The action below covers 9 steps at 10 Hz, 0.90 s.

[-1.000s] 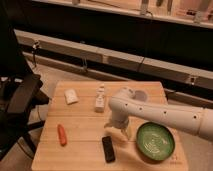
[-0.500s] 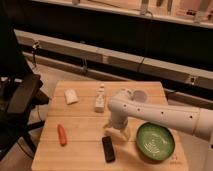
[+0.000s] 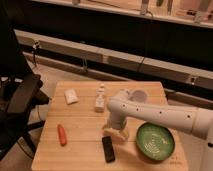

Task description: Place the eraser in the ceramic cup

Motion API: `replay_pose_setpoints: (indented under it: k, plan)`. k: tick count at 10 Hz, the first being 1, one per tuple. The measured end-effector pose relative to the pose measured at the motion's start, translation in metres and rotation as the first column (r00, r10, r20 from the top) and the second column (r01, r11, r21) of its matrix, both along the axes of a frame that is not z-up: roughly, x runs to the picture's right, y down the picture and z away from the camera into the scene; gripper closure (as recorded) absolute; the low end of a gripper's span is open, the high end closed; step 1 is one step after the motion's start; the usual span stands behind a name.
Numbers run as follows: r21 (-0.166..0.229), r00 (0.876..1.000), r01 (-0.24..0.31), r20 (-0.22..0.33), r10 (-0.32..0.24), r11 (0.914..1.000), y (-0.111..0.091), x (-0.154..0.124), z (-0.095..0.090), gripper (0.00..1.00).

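Observation:
The eraser (image 3: 108,148) is a black oblong block lying flat near the front edge of the wooden table (image 3: 80,125). The ceramic cup (image 3: 137,95) is white and stands upright at the back of the table, partly hidden behind my arm. My white arm reaches in from the right. The gripper (image 3: 114,132) points down at the table, just above and slightly right of the eraser's far end. Nothing shows in the gripper.
A green bowl (image 3: 155,141) stands at the front right, close to the gripper. A white bottle (image 3: 100,98) stands at mid-back, a white packet (image 3: 71,96) lies back left, and an orange carrot-like item (image 3: 62,134) lies front left. A dark chair (image 3: 20,100) stands left of the table.
The gripper has dropped slightly and edged left toward the eraser. The things on the table have not moved.

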<state>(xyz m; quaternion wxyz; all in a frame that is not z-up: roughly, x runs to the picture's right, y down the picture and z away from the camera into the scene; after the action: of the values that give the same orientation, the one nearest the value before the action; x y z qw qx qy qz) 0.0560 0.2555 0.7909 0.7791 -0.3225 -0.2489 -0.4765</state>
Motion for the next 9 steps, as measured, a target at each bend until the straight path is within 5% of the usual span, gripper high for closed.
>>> replay_pose_setpoints:
  k: [7,9]
  plan:
    - [-0.061,0.994,0.089,0.064,-0.085,0.9942,0.043,-0.015,-0.003,0.2]
    - [-0.073,0.993,0.109,0.058,-0.105,0.9914,0.052,-0.021,-0.005,0.3]
